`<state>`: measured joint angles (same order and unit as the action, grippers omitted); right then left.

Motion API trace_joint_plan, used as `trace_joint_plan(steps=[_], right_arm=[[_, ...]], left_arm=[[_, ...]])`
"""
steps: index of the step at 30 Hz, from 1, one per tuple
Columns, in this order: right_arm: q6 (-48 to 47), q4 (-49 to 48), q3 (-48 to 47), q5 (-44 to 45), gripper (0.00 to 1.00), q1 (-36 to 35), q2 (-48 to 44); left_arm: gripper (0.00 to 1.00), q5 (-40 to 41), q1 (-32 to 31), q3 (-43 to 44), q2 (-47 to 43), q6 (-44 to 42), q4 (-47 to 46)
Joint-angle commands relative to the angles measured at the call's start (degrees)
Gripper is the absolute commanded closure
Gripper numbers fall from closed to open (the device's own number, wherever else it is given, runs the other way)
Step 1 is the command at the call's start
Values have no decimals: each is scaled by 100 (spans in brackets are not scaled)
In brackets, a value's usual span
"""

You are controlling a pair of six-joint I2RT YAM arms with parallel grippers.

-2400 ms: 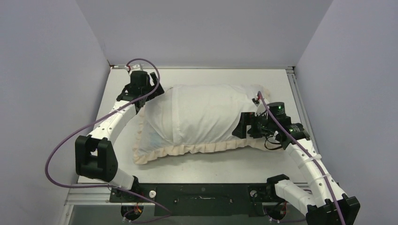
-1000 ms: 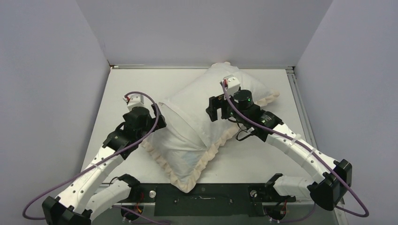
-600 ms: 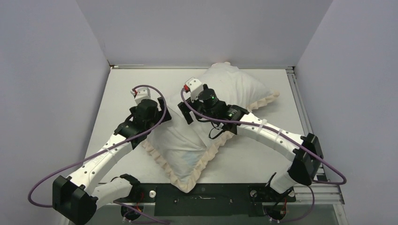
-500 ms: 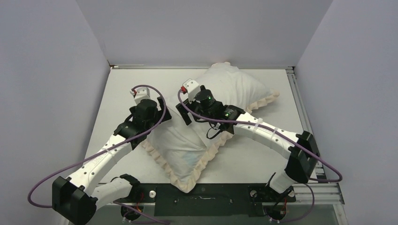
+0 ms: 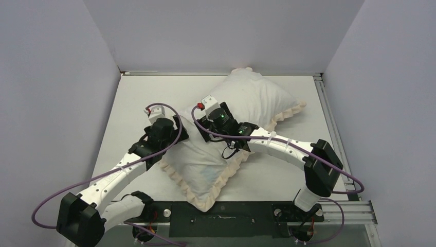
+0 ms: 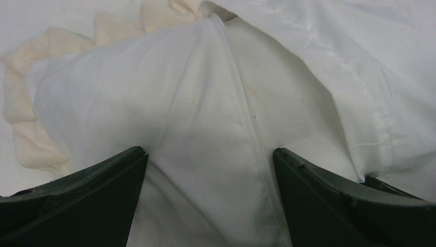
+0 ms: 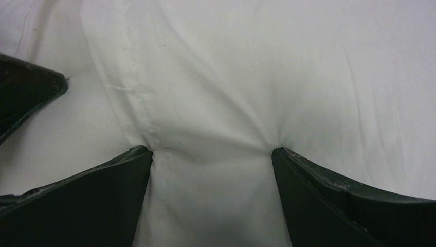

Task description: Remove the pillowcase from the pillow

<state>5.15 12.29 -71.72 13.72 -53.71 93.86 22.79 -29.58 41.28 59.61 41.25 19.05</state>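
Observation:
The pillowcase [image 5: 257, 98] lies diagonally on the table, white face up, with its cream frill [image 5: 226, 172] round the edge. It is stuffed full and plump. The pillow is inside it, and I cannot tell its surface from the cover's. My left gripper [image 5: 180, 135] is open at the cover's left edge. In the left wrist view [image 6: 208, 154] its jaws press on white fabric astride a zip seam [image 6: 252, 118]. My right gripper [image 5: 201, 126] is open close beside it. In the right wrist view [image 7: 211, 152] its jaws dent the white fabric [image 7: 231, 77] next to a hem.
The white table [image 5: 133, 98] is boxed in by grey walls at the left, back and right. A metal rail [image 5: 329, 118] runs along the right edge. The black base bar [image 5: 221, 213] lies at the near edge. One left finger [image 7: 25, 92] shows in the right wrist view.
The stuffed cover turned from lying across the table to lying diagonally. My right arm swung left over it to beside my left gripper, which shifted slightly nearer.

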Motion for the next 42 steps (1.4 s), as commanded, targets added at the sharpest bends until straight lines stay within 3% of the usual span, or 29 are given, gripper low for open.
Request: trace_joint_plan(steps=[1,7,12,17,21,25,34,42], right_arm=[[368,414,378,1137,10,213,-94],[842,559,714,1200,10,670,-268],[1128,562,1034,1034,10,1151,-505],[1157,602,1189,980,10,1266,-653],[1038,483,1310,541,10,1260,-937],[813,474,1242,-98,10,1159,-1430],[222,1254,52,-287,10,-66,-1976],[-122,1605,-855,-95,10,-780,-1151]], left_arm=[[7,358,-21,-363,-259,290,403],[15,967,-5,-915,-1209,692,981],[30,808,116,-1445,-1505,1134,1034],[37,601,416,-1868,-1537,1400,938],[52,-377,774,-2317,-1584,1290,108],[64,-1182,742,-2583,-1544,1099,-1194],[69,-1975,153,-2831,-821,1124,-3871],[69,-1959,-227,-2743,-362,1185,-4825]])
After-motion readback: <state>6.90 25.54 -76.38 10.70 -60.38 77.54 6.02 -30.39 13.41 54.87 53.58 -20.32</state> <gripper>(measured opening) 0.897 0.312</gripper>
